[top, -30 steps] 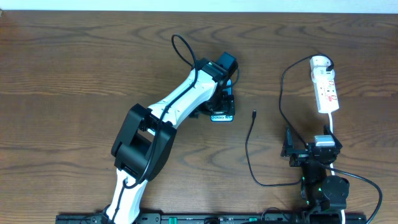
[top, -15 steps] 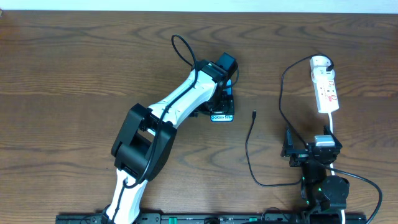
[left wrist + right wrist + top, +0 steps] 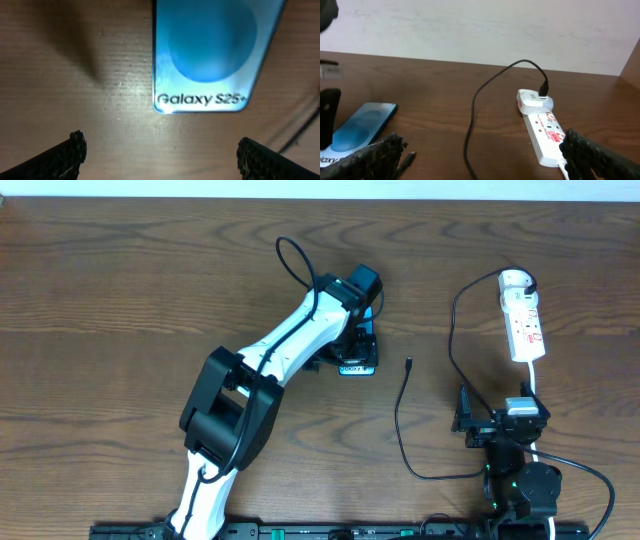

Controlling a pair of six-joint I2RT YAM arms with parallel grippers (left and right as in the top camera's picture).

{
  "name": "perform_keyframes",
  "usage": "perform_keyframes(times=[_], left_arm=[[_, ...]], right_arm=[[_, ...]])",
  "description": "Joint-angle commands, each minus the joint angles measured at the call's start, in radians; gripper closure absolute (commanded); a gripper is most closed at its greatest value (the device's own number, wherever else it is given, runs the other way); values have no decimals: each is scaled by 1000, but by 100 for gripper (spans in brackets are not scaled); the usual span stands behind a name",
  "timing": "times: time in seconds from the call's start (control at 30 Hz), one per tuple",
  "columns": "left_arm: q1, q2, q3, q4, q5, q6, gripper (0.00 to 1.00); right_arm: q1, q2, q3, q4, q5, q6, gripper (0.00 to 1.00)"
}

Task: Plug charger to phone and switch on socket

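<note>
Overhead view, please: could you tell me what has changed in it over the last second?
The left tool has eased slightly further over the phone, whose labelled end now looks darker and more covered. Nothing was taken hold of or let go. The charger, the socket and the right tool stayed as they were.

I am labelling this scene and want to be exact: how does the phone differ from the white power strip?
The phone has a blue screen reading "Galaxy S25+"; the power strip is white with red marks. The power strip looks longer and narrower than the phone. The power strip has the black charger cable plugged in at one end; the phone has nothing plugged in. Both lie flat on the wooden table.
</note>
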Motion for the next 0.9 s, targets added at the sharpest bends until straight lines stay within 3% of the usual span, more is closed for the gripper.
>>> perform_keyframes(times=[0.0, 0.2, 0.37, 0.87], left_arm=[[2, 11, 112, -51, 0, 29, 2], [2, 11, 257, -144, -60, 41, 2], [2, 14, 278, -162, -101, 50, 2], [-2, 126, 274, -34, -130, 19, 2]], right_arm=[[-2, -2, -1, -5, 1, 12, 1], [-2, -2, -1, -5, 1, 12, 1], [-2, -2, -1, -5, 1, 12, 1], [-2, -2, -1, -5, 1, 12, 1]])
